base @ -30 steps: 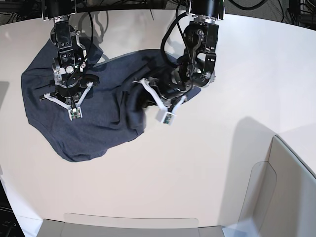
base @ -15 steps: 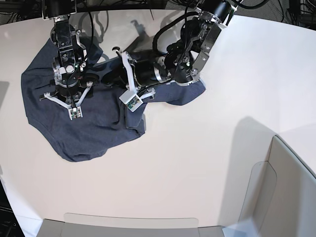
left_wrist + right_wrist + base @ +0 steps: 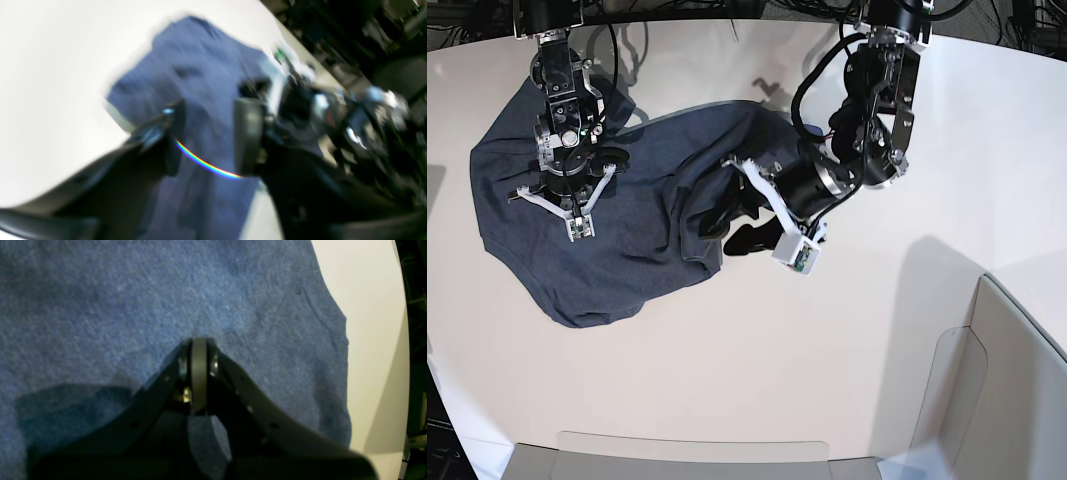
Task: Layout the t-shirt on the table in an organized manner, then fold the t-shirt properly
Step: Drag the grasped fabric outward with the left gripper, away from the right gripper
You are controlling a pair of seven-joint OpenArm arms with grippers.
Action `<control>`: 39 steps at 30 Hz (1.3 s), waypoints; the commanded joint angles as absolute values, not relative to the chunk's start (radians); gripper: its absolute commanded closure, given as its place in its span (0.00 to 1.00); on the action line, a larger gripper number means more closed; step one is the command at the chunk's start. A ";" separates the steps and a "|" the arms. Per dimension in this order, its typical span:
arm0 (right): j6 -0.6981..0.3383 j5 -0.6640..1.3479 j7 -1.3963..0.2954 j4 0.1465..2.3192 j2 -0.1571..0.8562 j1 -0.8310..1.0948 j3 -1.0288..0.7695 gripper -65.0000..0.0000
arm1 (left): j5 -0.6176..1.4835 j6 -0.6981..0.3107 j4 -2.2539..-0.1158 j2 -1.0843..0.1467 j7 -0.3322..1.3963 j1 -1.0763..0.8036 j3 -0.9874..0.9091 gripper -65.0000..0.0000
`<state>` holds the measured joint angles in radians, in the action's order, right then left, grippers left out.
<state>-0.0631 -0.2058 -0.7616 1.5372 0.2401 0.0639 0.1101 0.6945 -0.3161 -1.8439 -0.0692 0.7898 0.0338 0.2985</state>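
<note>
We start with the base view. The table (image 3: 757, 360) is a broad, smooth off-white top with a curved far edge; dark cables and equipment sit beyond that edge, and pale translucent panels (image 3: 987, 390) stand at the near and right borders. The t-shirt (image 3: 547, 270) lies crumpled on the left half of the table, a dark heathered navy cloth with soft folds and a ridge of bunched fabric near its middle. The right gripper (image 3: 577, 222) hovers above the shirt's left part, its dark fingers drawn together. The left gripper (image 3: 767, 215) hangs at the shirt's right edge, its jaws spread, with nothing between them that we can see.

In the left wrist view, blurred throughout, the left gripper (image 3: 208, 133) shows two dark pads standing well apart with blue t-shirt (image 3: 200, 76) cloth beyond the gap; whether the pads touch the cloth we cannot tell. White table (image 3: 53, 83) fills the left side, and the other arm (image 3: 333, 116), with dim room clutter behind it, fills the right, which the base view shows only as a dark rim.

The right wrist view gives the weave: the t-shirt (image 3: 133, 290) is a fuzzy, flecked blue knit with a stitched hem curving down at right. The right gripper (image 3: 199, 350) has its dark jaws shut flat together, tips held above the cloth. A strip of pale table (image 3: 373, 340) runs along the right.
</note>
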 commanded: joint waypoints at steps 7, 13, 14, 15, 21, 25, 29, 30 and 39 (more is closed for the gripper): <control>-0.124 -0.127 -0.894 1.512 0.232 0.094 0.119 1.00 | 0.711 -0.321 -1.557 -0.067 0.788 0.168 0.300 0.60; -0.124 -0.127 -0.894 1.512 0.234 0.108 0.120 1.00 | 0.711 -0.325 -1.438 -0.050 0.779 0.211 0.303 0.60; -0.124 -0.127 -0.894 1.512 0.234 0.108 0.120 1.00 | 0.711 -0.325 -1.429 -0.047 0.779 0.213 0.303 0.60; -0.124 -0.127 -0.894 1.512 0.234 0.108 0.120 1.00 | 0.711 -0.326 -1.426 -0.045 0.779 0.213 0.303 0.60; -0.124 -0.127 -0.894 1.512 0.232 0.105 0.120 1.00 | 0.711 -0.326 -1.425 -0.024 0.773 0.191 0.410 0.60; -0.124 -0.127 -0.894 1.512 0.234 0.105 0.120 1.00 | 0.711 -0.326 -1.425 -0.025 0.716 0.180 0.461 0.67; -0.124 -0.127 -0.894 1.512 0.236 0.107 0.120 1.00 | 0.708 -0.323 -1.417 -0.028 0.713 0.180 0.458 1.00; -0.124 -0.127 -0.894 1.512 0.236 0.107 0.120 1.00 | 0.708 -0.323 -1.415 -0.030 0.711 0.180 0.458 1.00; -0.124 -0.127 -0.894 1.512 0.237 0.107 0.120 1.00 | 0.708 -0.320 -1.573 -0.031 0.716 0.145 0.239 1.00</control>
<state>-0.0589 -0.2081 -0.7528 1.5387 0.2405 0.0715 0.1112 0.6899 -0.3134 -1.5501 -0.0345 0.7391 0.1215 0.2409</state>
